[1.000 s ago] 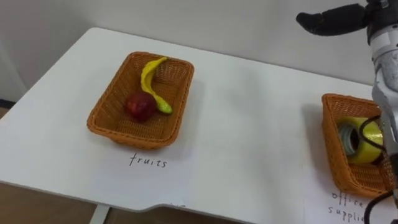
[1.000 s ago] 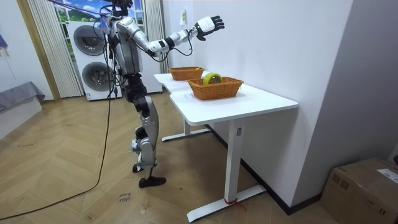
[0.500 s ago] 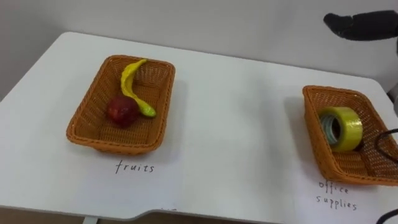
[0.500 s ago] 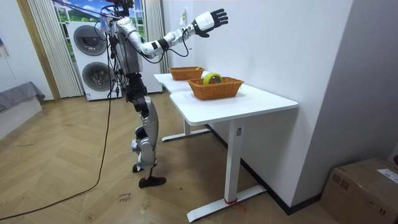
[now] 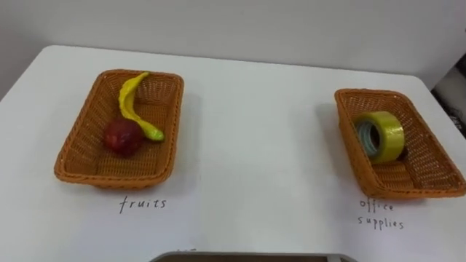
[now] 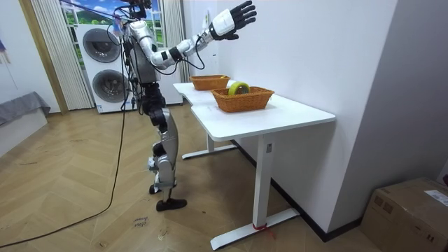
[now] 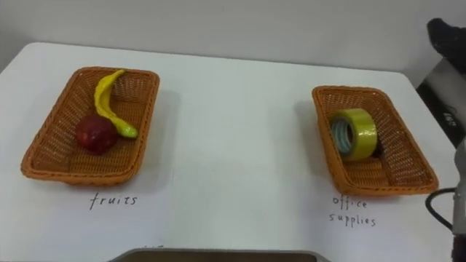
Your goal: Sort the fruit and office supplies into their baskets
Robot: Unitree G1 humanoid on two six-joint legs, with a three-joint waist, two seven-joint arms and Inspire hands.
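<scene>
A wicker fruit basket (image 5: 73,156) on the left of the white table (image 5: 255,153) holds a yellow banana (image 5: 132,102) and a red apple (image 5: 123,137). At the right, a second wicker basket (image 5: 429,182) holds a roll of yellow tape (image 5: 380,135) standing on its edge. In the room view I stand at the table's long side with my right arm raised high over it. My right hand (image 6: 233,17) is open with its fingers spread, well above both baskets and holding nothing.
A handwritten label lies on the table in front of each basket (image 5: 143,204) (image 5: 380,215). A white wall (image 5: 291,29) runs right behind the table. Two stacked washing machines (image 6: 105,66) stand behind me, and a cardboard box (image 6: 409,210) sits on the floor.
My right arm has swung higher, and the hand has left the left eye view. The whole eye picture has shifted with my head; the baskets and their contents lie as before.
</scene>
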